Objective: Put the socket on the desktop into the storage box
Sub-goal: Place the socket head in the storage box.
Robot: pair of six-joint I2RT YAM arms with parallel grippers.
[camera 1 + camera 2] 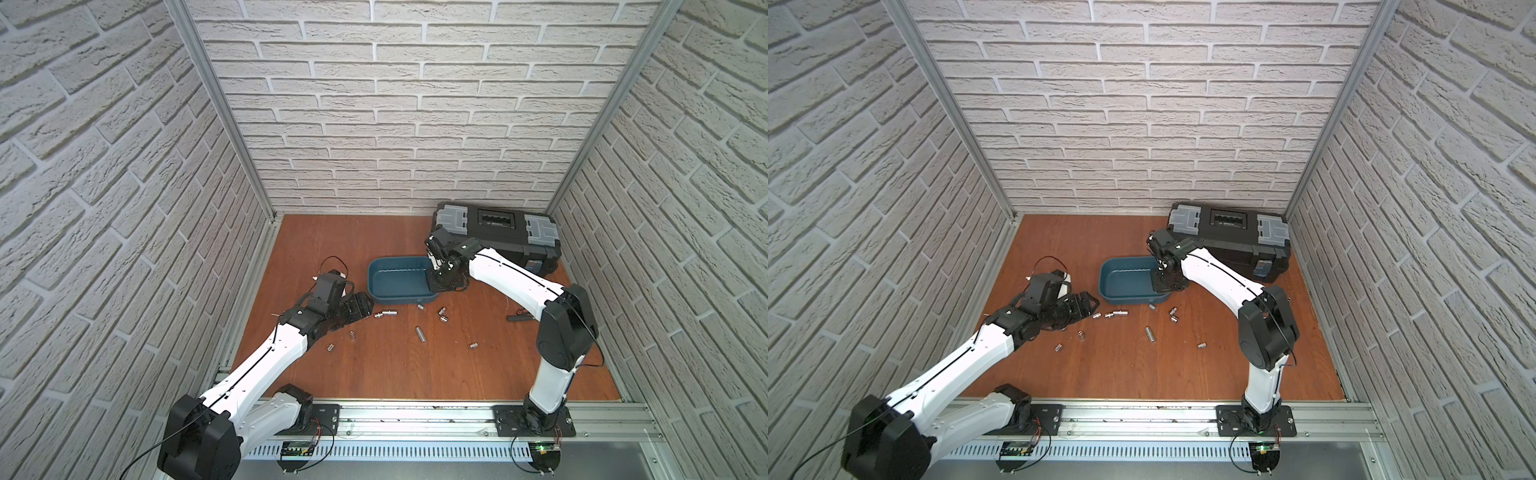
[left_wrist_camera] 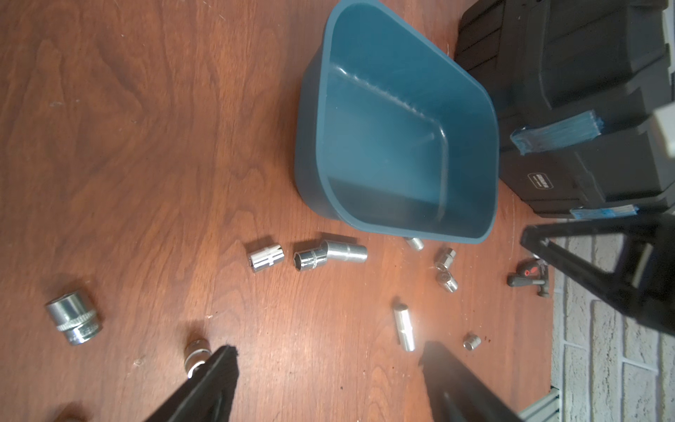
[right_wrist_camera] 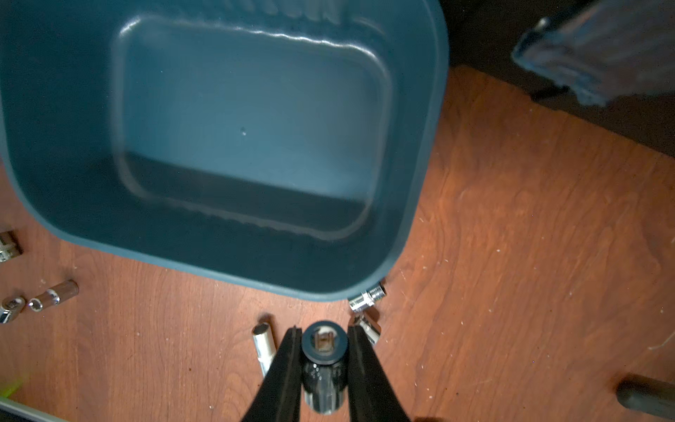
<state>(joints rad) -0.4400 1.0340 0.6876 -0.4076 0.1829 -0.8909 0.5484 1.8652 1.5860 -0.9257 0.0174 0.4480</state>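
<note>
White brick-patterned walls (image 1: 415,124) close in three sides of a reddish wood-grain counter (image 1: 374,374), whose front edge meets an aluminium rail (image 1: 415,415). One socket (image 3: 324,343), dark-rimmed with its square drive hole facing the wrist camera, is pinched between the fingers of the right gripper (image 3: 323,329). It is raised off the counter at the 3 o'clock end of the teal storage box (image 1: 395,280), close to the rounded rim. Whether it hangs over the inside or just outside the rim I cannot tell. Loose sockets (image 1: 421,333) lie scattered from 5 to 7 o'clock of the box, the nearest one (image 3: 367,297) tucked against the rim's corner. The left gripper (image 2: 330,349) is spread wide, raised over the counter at the box's 8 o'clock, with a touching pair of sockets (image 2: 343,252) just ahead of it. A black toolbox (image 1: 498,232) stands at 1 o'clock, just beside the box and against the back wall. A black-handled tool (image 1: 519,318) lies at 4 o'clock, near the right arm. Open wood runs from 9 to 12 o'clock of the box up to the walls, and along the front strip by the rail.
</note>
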